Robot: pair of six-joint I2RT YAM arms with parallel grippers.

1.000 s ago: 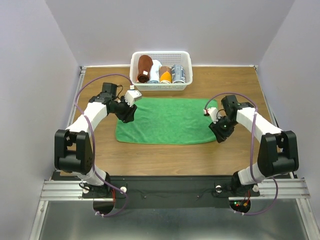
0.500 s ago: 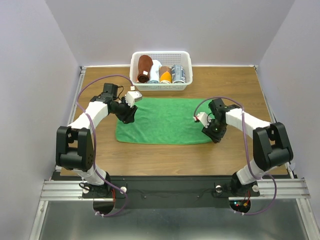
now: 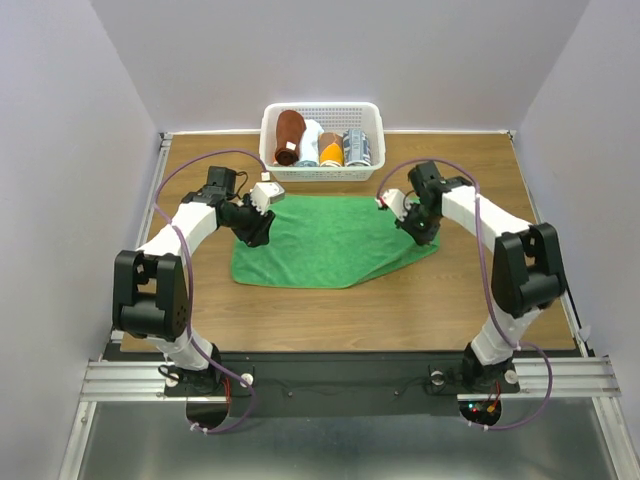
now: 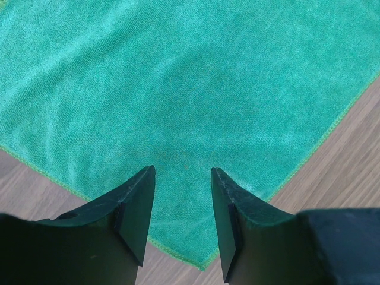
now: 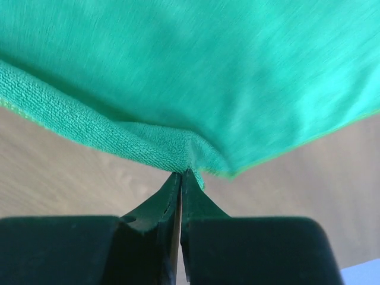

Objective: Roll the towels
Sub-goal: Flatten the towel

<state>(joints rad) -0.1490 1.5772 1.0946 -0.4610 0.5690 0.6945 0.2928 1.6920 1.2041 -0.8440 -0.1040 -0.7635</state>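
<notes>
Pre-roll fold on the bright green terry-cloth towel [image 3: 320, 245]: right claw [image 5: 180, 174] clamped on a lifted corner, left claw [image 4: 181, 171] apart over another, next up probably pulling it across.

A white plastic basket [image 3: 322, 172] with a lattice wall stands at the upper middle of the frame, at the far edge of the wooden bench [image 3: 450, 300]. Three rolls sit side by side in its middle and right part: a white roll [image 3: 311, 140], an orange roll [image 3: 331, 152] touching it on the right, and a grey-patterned roll [image 3: 357, 147] at the right end. Pale lilac walls [image 3: 330, 50] close the bench in at the left, right and top of the frame. A silver metal rail [image 3: 120, 378] runs along the lower part, with a dark plate [image 3: 340, 375] across its middle. Both wrist views show bare wood grain.
</notes>
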